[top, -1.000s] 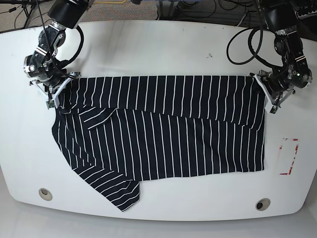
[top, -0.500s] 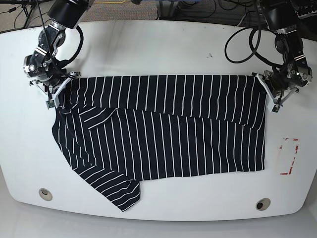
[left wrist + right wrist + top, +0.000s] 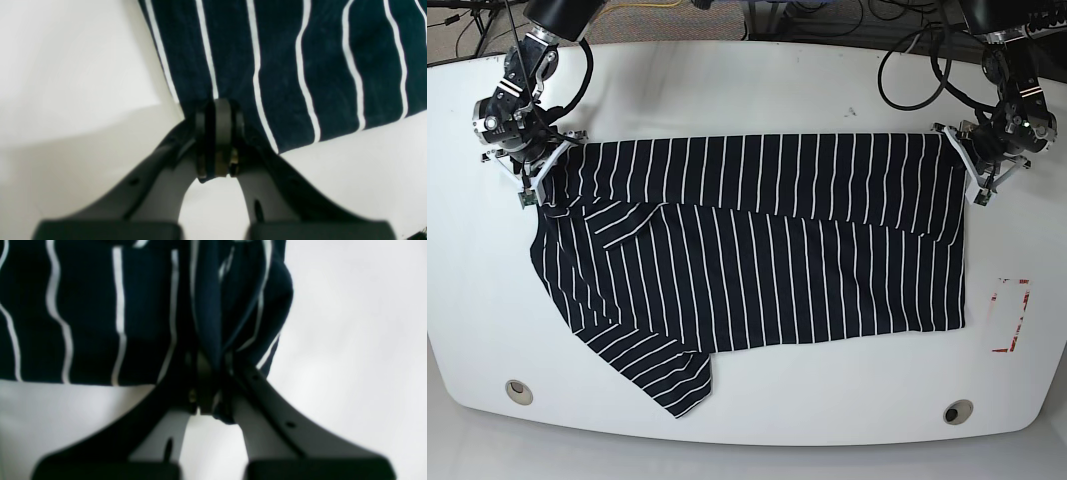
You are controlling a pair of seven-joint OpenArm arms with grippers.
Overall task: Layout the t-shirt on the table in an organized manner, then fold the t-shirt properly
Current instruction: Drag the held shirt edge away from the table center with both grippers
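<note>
Layout | left gripper [image 3: 975, 185] and right gripper [image 3: 535, 190] each clamped a far t-shirt [image 3: 757, 260] corner | stretching it flat across worktop [image 3: 747, 90]

The base camera looks almost straight down from above, far enough back to take in the whole white counter [image 3: 757, 90], the spread t-shirt [image 3: 757, 250] and both arms. Each wrist camera sits just behind its own hand and faces forward along the fingers, very close to the cloth. The left wrist view frames the left hand [image 3: 217, 140] at the shirt's corner seen at the base view's right; the right wrist view frames the right hand [image 3: 208, 386] at the opposite corner.
</note>
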